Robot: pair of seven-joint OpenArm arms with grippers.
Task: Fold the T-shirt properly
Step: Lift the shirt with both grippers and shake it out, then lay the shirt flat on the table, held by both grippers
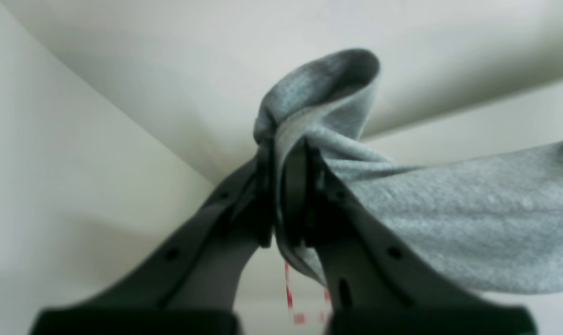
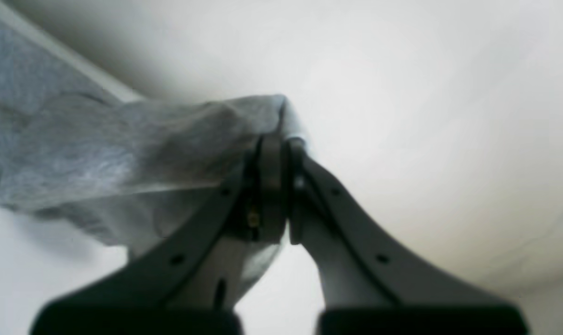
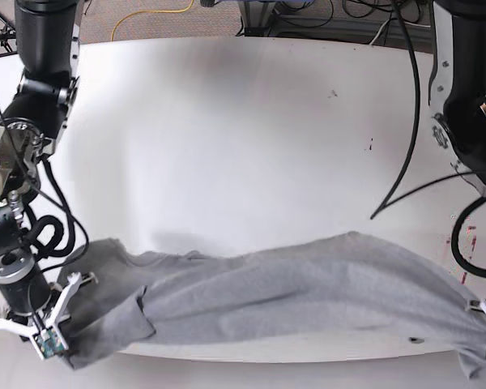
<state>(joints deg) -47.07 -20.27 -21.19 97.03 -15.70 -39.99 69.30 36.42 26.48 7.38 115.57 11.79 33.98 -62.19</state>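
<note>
While both arms hold the shirt [image 3: 308,288] up at the table's [image 3: 227,121] near edge, it hangs as a long grey band across 6 o'clock of the base view, sagging in the middle, its lower hem just off or brushing the surface; which, I cannot tell.

Left gripper [image 1: 286,153]: jaws closed on a bunched corner of cloth, a loop of fabric poking out past the tips toward 12 o'clock. In the base view this end sits at 4 o'clock, mostly cut off by the frame.

Right gripper [image 2: 281,139]: jaws closed on a thinner edge, cloth trailing away toward 9 o'clock. Base view places it at 8 o'clock, a sleeve drooping beside it.

No lettering visible from here.

Judgement: the step is spreading and laying flat. To do it well, draw the two ends apart until the sag goes, keep both at level height, then lower evenly toward 12 o'clock so the far hem lands first without creasing.
</note>
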